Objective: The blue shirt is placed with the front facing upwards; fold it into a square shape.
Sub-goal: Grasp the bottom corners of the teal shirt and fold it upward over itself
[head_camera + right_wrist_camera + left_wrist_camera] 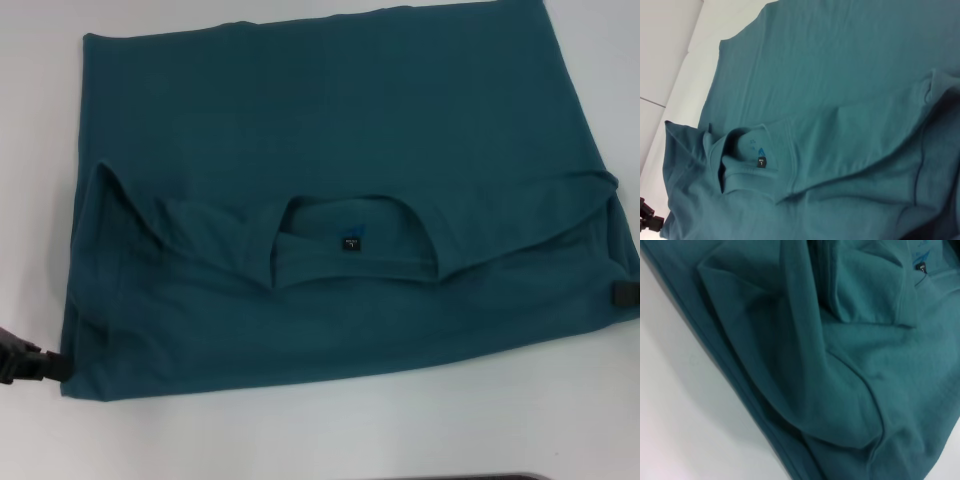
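Blue shirt (330, 150) lies flat on the white desk (330, 430), filling most of the head view. The collar end has been folded over onto the body: the ribbed collar (350, 240) with its small black neck label (352, 242) sits mid-garment, and the sleeves look tucked under that flap. No chest lettering shows.

My judgement: roughly one fold is in, the outline is a wide rectangle, and at least one more fold is needed for a square. The flap edge is wavy and wants smoothing.

Left gripper (30, 365) is at the shirt's near left corner, touching or just beside the hem. Right gripper (624, 296) is at the right edge. I cannot tell how either set of jaws stands.

Nothing else sits on the desk near the cloth; a dark edge (470, 477) runs along the near side.
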Controlling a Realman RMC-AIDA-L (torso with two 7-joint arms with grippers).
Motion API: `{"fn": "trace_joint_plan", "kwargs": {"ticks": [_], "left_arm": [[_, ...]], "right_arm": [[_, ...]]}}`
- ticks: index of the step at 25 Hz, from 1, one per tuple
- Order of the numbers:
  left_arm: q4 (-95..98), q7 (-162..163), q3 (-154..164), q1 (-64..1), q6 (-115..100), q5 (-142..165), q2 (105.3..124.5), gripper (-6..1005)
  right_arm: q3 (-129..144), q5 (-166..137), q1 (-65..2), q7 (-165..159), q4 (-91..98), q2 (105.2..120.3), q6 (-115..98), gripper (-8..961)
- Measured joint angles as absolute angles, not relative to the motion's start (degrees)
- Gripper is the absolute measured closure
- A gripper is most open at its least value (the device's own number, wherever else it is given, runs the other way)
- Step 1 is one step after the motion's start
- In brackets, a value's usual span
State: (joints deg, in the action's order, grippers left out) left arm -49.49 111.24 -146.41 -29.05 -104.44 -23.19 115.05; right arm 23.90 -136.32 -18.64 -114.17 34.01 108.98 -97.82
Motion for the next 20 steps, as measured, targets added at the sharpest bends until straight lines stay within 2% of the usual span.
{"fn": "trace_joint_plan", "kwargs": {"ticks": [2, 7, 12, 16, 20], "left_arm": [[-49.48, 111.25, -146.40, -28.95, -104.17, -23.20, 115.07, 849], [-49.48, 111.48, -146.41, -28.93, -104.06, -22.78, 115.19, 962], [-51.06, 112.12, -146.08, -29.66, -107.68, -21.67, 115.42, 933], [-52.92, 114.69, -145.90, -30.20, -110.06, -21.65, 114.73, 884], [-52.95, 116.07, -145.35, -30.43, -110.92, -21.62, 114.53, 780]], "right_arm": [[23.90, -136.32, -18.66, -114.17, 34.01, 108.98, -97.82, 922], [23.91, -136.32, -18.72, -114.17, 34.01, 108.98, -97.82, 922], [23.91, -136.28, -18.81, -114.17, 34.01, 108.94, -97.82, 923], [23.91, -136.27, -18.95, -114.17, 34.01, 108.84, -97.82, 923], [23.91, -136.25, -18.98, -114.17, 34.01, 108.80, -97.82, 922]]}}
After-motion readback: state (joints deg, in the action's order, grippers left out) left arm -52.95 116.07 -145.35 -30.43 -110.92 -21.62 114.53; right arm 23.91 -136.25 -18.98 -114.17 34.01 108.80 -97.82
